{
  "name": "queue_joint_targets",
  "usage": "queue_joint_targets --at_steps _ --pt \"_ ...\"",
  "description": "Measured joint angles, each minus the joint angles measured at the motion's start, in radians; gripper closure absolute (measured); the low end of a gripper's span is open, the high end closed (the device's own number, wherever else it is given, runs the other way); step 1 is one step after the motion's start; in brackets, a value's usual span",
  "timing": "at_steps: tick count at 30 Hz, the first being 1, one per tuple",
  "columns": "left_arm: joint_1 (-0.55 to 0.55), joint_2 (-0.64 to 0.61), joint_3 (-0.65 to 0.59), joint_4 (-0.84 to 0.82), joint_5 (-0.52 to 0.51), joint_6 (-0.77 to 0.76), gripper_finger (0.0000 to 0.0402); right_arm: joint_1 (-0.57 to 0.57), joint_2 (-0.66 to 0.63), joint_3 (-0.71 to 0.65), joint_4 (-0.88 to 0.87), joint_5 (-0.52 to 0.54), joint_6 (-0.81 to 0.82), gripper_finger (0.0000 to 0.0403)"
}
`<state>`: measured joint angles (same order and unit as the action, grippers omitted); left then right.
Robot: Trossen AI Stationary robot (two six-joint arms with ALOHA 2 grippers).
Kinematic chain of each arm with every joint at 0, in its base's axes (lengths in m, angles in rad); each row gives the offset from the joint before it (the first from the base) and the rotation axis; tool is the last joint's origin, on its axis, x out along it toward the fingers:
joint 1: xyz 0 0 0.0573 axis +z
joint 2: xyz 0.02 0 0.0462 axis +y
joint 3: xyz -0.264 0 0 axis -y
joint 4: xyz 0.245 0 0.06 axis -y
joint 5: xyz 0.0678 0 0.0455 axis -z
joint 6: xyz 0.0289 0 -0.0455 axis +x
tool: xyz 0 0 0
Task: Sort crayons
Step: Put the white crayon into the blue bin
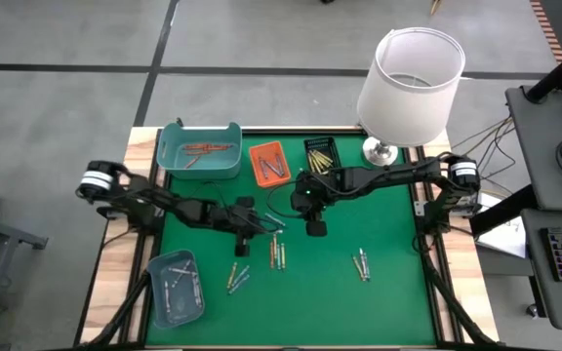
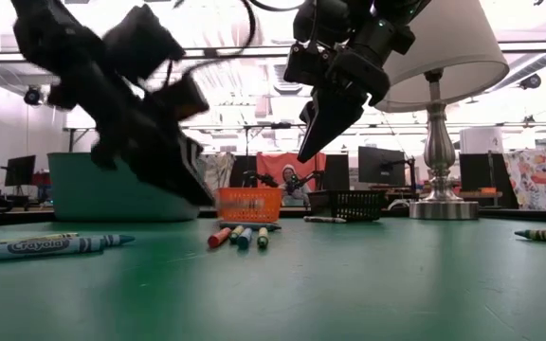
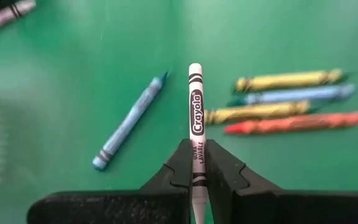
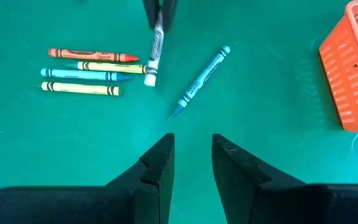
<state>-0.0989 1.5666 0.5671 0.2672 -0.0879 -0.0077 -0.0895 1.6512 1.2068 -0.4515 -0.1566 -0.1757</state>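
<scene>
Gripping thin white paper-wrapped crayon (image 3: 196,118) in clenched left gripper (image 3: 196,177), just above green mat (image 1: 379,302) centre, beside four-crayon row (image 3: 288,99) & loose blue crayon (image 3: 129,121). Hovering right gripper (image 4: 191,165) nearby w/ fingers apart, empty. Probably best lifting straight, keeping crayon level, avoiding neighbours, heading toward matching tray.

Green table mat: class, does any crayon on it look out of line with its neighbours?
Yes. A loose blue crayon lies slanted and alone on the green mat, beside four crayons lined up parallel. The left gripper holds a white crayon.
</scene>
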Motion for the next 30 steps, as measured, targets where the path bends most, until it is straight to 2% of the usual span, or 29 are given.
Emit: queue_joint_targets --at_steps 4,8,11,14,18,21,25,30 --pt "-0.041 -0.124 0.053 -0.178 0.001 -0.051 0.0401 0.004 0.000 0.000 0.002 0.000 0.000 0.0311" --pt "-0.092 -0.237 0.165 -0.451 0.001 -0.154 0.0401 0.004 0.000 0.002 0.004 -0.001 0.000 0.0316" --pt "-0.149 -0.291 0.287 -0.740 0.003 -0.303 0.0401 0.004 0.000 0.004 0.003 0.000 0.001 0.0319" --pt "-0.231 -0.304 0.454 -1.021 0.051 -0.494 0.0401 0.004 0.000 0.005 -0.002 0.000 -0.001 0.0318" --pt "-0.372 -0.293 0.680 -1.314 0.075 -0.747 0.0401 0.004 0.000 0.005 -0.003 0.000 -0.005 0.0318" --pt "-0.486 -0.264 0.785 -1.486 0.065 -0.910 0.0401 0.004 0.000 0.005 -0.006 0.000 -0.005 0.0321" --pt "-0.606 -0.229 0.803 -1.613 0.073 -1.167 0.0401 0.006 0.000 0.005 -0.008 0.000 -0.007 0.0323" --pt "-0.714 -0.189 0.719 -1.621 0.179 -1.412 0.0402 0.014 0.000 0.004 -0.008 0.000 -0.007 0.0321"
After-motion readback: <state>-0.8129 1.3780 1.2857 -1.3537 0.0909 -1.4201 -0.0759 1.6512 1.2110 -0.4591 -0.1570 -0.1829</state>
